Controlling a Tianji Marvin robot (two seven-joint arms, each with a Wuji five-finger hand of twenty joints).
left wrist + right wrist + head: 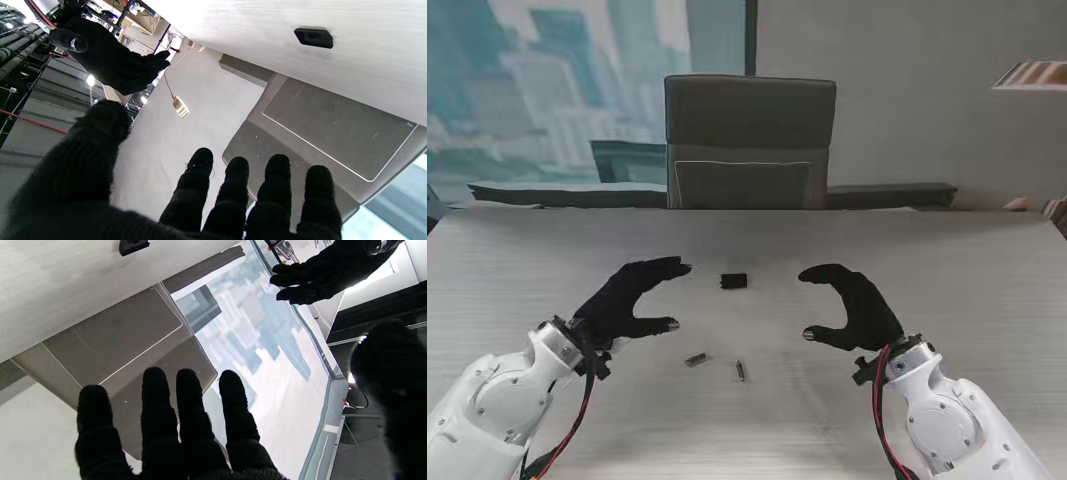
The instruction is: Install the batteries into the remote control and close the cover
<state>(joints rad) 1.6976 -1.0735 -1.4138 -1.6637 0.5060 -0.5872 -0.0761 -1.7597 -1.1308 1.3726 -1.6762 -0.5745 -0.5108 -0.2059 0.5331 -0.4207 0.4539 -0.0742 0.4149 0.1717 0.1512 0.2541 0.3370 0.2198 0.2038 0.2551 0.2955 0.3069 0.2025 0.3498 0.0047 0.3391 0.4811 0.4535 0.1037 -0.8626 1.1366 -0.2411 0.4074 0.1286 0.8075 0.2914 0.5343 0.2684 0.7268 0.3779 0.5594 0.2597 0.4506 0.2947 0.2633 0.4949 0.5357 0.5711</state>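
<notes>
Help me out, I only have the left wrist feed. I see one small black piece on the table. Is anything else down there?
Observer: Yes. The stand view shows two small metallic pieces, likely the batteries: the left piece and the right piece.
Operator: Where are they relative to the black piece?
Observer: Both lie nearer to me than the black piece, apart from it and from each other.
Operator: Where are the hands?
Observer: The left robot hand and right robot hand hover open on either side of the black piece, holding nothing.
</notes>
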